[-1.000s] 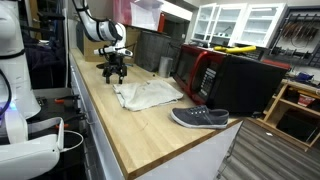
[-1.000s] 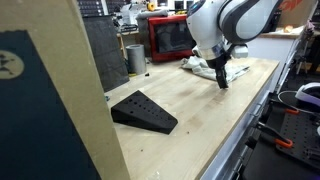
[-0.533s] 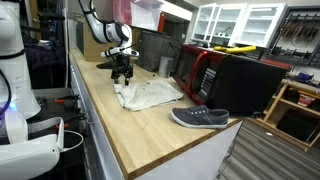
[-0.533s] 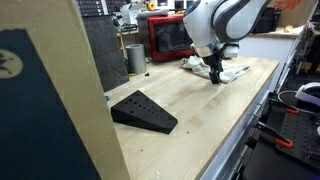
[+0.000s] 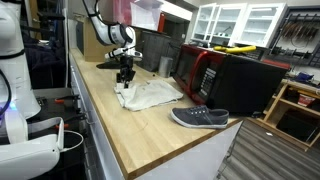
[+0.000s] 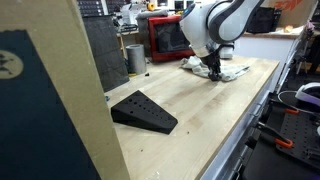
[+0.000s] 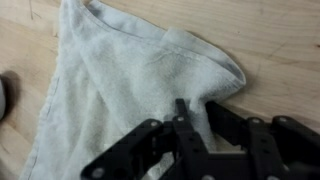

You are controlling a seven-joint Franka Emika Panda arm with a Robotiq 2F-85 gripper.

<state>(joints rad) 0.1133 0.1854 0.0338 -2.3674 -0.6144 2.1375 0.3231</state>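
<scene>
A pale grey towel point(image 5: 152, 95) lies crumpled on the wooden counter point(image 5: 110, 125), and it shows at the far end of the counter in an exterior view point(image 6: 230, 72). My gripper point(image 5: 125, 78) points down onto the towel's near corner. In the wrist view the towel point(image 7: 120, 70) fills much of the frame, and a raised fold of it runs in between my gripper's point(image 7: 196, 108) two black fingers, which stand close together on the cloth. From the side, my gripper point(image 6: 213, 72) rests its tips on the towel's edge.
A dark grey shoe point(image 5: 200, 118) lies near the counter's front end, past the towel. A red microwave point(image 5: 205, 70) and black appliances stand along the back. A black wedge point(image 6: 143, 110) and a metal cup point(image 6: 135, 57) sit on the counter. The counter's edge drops off close by.
My gripper has moved from above the bare counter onto the towel's corner. Its fingers, wide apart before, have drawn together on a fold of cloth.
</scene>
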